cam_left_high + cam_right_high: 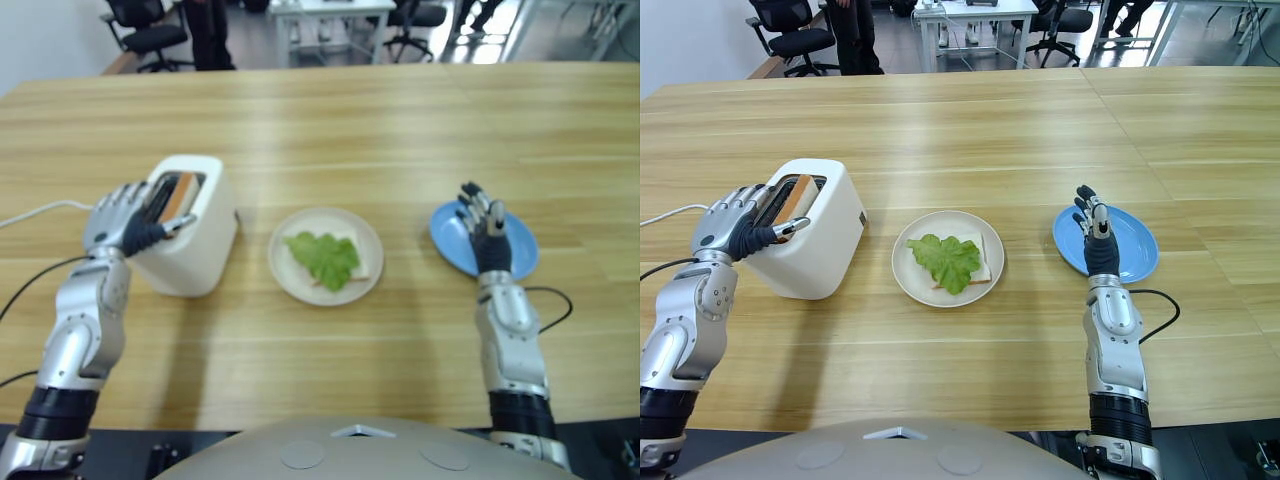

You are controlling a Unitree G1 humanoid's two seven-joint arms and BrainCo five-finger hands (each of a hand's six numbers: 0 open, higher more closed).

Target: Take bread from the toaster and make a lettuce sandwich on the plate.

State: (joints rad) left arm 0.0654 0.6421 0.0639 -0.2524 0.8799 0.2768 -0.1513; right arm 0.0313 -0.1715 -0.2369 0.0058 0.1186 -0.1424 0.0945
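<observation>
At frame left the left hand (735, 225) rests open by the bread (800, 195) in the toaster (825, 250); the right hand (1095, 235) hovers open-fingered over the blue plate (1135, 255)

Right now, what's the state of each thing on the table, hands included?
toaster: upright, toaster slice in its slot
toaster slice: standing, top poking out
cream plate: holds bottom slice topped with lettuce
lettuce: uncovered, no top slice yet
blue plate: flat, partly under right hand
left hand: on toaster top by the slice, open
right hand: open, over blue plate
</observation>
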